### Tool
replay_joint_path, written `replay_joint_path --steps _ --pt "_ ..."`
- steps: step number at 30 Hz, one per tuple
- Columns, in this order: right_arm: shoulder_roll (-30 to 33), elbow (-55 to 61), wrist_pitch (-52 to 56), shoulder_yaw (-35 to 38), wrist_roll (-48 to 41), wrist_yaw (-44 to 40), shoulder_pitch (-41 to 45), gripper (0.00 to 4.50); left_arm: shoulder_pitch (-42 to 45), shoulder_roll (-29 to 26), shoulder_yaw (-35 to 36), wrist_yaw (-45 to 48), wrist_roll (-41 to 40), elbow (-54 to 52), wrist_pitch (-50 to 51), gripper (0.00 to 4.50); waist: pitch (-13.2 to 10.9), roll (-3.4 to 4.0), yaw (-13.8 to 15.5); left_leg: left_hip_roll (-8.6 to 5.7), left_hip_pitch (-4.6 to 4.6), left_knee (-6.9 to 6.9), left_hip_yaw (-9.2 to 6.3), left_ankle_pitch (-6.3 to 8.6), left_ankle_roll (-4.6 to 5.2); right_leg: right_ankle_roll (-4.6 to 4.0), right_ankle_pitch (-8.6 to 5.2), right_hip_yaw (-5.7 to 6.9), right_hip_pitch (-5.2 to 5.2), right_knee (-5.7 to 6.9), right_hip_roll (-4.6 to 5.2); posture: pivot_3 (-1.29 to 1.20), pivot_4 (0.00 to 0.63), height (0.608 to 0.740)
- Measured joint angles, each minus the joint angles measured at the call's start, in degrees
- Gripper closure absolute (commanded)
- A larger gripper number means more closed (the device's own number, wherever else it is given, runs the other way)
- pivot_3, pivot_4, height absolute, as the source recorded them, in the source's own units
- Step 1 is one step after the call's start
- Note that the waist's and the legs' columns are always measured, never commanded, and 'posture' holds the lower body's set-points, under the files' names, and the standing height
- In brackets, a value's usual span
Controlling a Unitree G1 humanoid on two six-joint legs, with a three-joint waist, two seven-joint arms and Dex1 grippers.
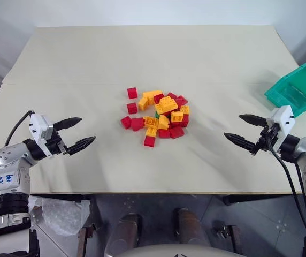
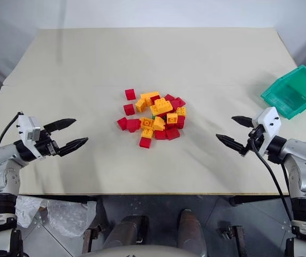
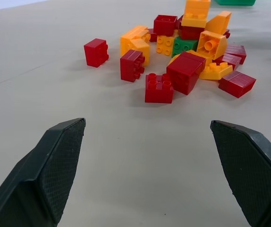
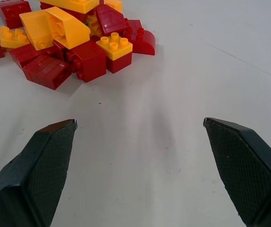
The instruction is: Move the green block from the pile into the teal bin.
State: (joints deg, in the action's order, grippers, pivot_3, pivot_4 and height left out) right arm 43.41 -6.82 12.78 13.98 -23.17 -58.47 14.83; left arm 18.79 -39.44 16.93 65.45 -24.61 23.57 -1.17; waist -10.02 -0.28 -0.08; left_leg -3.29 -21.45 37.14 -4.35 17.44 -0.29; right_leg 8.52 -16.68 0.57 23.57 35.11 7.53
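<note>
The pile [image 1: 158,115] of red and yellow bricks lies at the middle of the table. The green block [image 3: 183,46] is wedged inside it between yellow and red bricks, with just one studded face visible. The teal bin [image 1: 297,91] stands empty at the table's right edge. My left gripper [image 1: 87,130] hovers open over the table to the left of the pile, pointing at it. My right gripper [image 1: 232,126] hovers open to the right of the pile, just in front of the bin. Neither holds anything.
The beige table [image 1: 153,53] stretches bare behind the pile and between it and each gripper. Its front edge [image 1: 153,193] runs just below my arms. A crumpled plastic bag [image 1: 62,214] lies on the floor below the left front corner.
</note>
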Motion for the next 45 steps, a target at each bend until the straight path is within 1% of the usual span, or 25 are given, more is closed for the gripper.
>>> replay_joint_path --steps 6,10,15,18,22,26,29,30,35,37,40,42,45 --pt "0.0 1.7 1.5 0.0 0.0 2.1 -0.5 0.0 1.1 0.0 0.0 -1.9 -0.2 -0.5 3.8 0.02 0.0 0.0 -0.1 0.0 0.0 -0.01 0.01 0.01 0.01 0.02 0.01 -0.03 0.01 0.01 0.0 0.0 0.15 0.74" --pt "0.0 3.5 4.6 0.0 0.0 3.8 -0.9 0.0 1.6 0.1 0.0 -3.2 -1.0 -2.1 6.5 0.02 0.0 0.0 0.0 0.0 0.0 0.0 0.02 0.01 0.01 0.02 0.01 -0.05 0.02 0.01 0.0 0.0 0.15 0.74" --pt "-0.1 7.4 7.7 0.0 -0.5 6.1 -1.1 0.0 3.1 0.2 -0.2 -3.5 -1.0 -3.0 7.1 0.02 0.0 0.0 0.0 0.0 0.0 0.0 0.03 0.01 0.01 0.02 0.01 -0.05 0.03 0.01 -0.01 0.0 0.15 0.74" --pt "-0.6 9.8 9.8 0.2 -1.8 7.4 -1.6 0.59 4.5 0.3 -0.6 -1.8 -1.3 -2.1 7.6 0.0 0.0 0.0 0.0 0.0 0.0 0.0 0.04 0.01 0.01 0.03 0.01 -0.05 0.03 0.01 0.0 0.0 0.15 0.74" --pt "-0.9 17.0 13.0 0.4 -5.4 7.7 -4.6 1.97 6.0 0.3 -2.4 3.0 -1.2 0.0 6.9 0.0 0.0 0.0 0.1 -0.01 -0.01 0.0 0.04 0.03 0.04 0.04 0.02 -0.05 0.02 0.0 0.0 0.0 0.15 0.74" --pt "-1.1 24.2 17.2 0.1 -8.4 8.9 -7.0 3.25 6.8 1.7 -2.1 11.1 -4.9 0.9 4.9 0.0 0.0 -0.03 0.0 0.0 -0.02 0.03 0.05 0.04 0.06 0.06 0.03 -0.05 0.01 -0.05 0.01 0.0 0.15 0.74" --pt "-1.9 29.3 20.0 -1.1 -10.4 10.6 -7.1 4.31 7.3 1.9 -2.1 14.4 -5.4 1.5 3.1 0.0 0.0 -0.03 -0.1 0.03 -0.01 0.02 0.05 0.04 0.05 0.06 0.03 -0.06 0.02 -0.04 -0.02 0.0 0.15 0.74" --pt "-2.5 30.9 21.1 -1.9 -11.1 11.4 -7.0 4.48 7.3 1.9 -2.1 15.2 -5.5 1.7 2.4 0.0 0.0 -0.03 -0.1 0.04 -0.01 0.02 0.05 0.04 0.05 0.05 0.03 -0.06 0.02 -0.05 -0.02 0.0 0.15 0.74" --pt "-6.4 35.7 24.3 -7.4 -12.7 14.7 -6.3 4.48 7.4 2.6 -1.7 17.4 -5.7 2.0 -0.8 0.0 0.0 -0.04 0.0 0.02 -0.02 0.03 0.04 0.06 0.08 0.06 0.03 -0.06 0.02 -0.08 0.0 0.0 0.15 0.74" --pt "-8.8 36.2 25.2 -10.7 -12.8 16.0 -4.4 4.48 7.4 2.6 -1.2 18.2 -5.7 2.1 -2.6 0.0 0.0 -0.04 -0.1 0.02 -0.02 0.03 0.05 0.06 0.08 0.06 0.03 -0.07 0.02 -0.07 0.0 0.0 0.15 0.74" --pt "-10.3 35.9 26.1 -15.4 -12.5 16.0 -1.2 4.48 7.4 2.6 -1.0 19.2 -5.8 2.1 -4.1 0.0 0.0 -0.04 -0.1 0.03 -0.02 0.02 0.04 0.06 0.08 0.06 0.03 -0.07 0.04 -0.06 -0.02 0.0 0.15 0.74" --pt "-11.9 34.3 25.9 -17.6 -11.8 15.8 1.2 4.48 7.5 2.7 -1.0 19.5 -5.9 2.2 -4.6 0.0 0.0 -0.04 -0.1 0.01 -0.02 0.04 0.05 0.06 0.08 0.06 0.03 -0.07 0.04 -0.06 -0.01 0.0 0.15 0.74" --pt "-17.0 27.0 23.6 -22.5 -7.9 16.0 6.6 4.48 7.6 2.8 -1.0 19.3 -5.9 2.3 -4.9 0.0 0.0 -0.06 -0.2 0.02 -0.01 0.03 0.06 0.06 0.08 0.06 0.03 -0.07 0.07 0.0 -0.04 0.0 0.15 0.74"
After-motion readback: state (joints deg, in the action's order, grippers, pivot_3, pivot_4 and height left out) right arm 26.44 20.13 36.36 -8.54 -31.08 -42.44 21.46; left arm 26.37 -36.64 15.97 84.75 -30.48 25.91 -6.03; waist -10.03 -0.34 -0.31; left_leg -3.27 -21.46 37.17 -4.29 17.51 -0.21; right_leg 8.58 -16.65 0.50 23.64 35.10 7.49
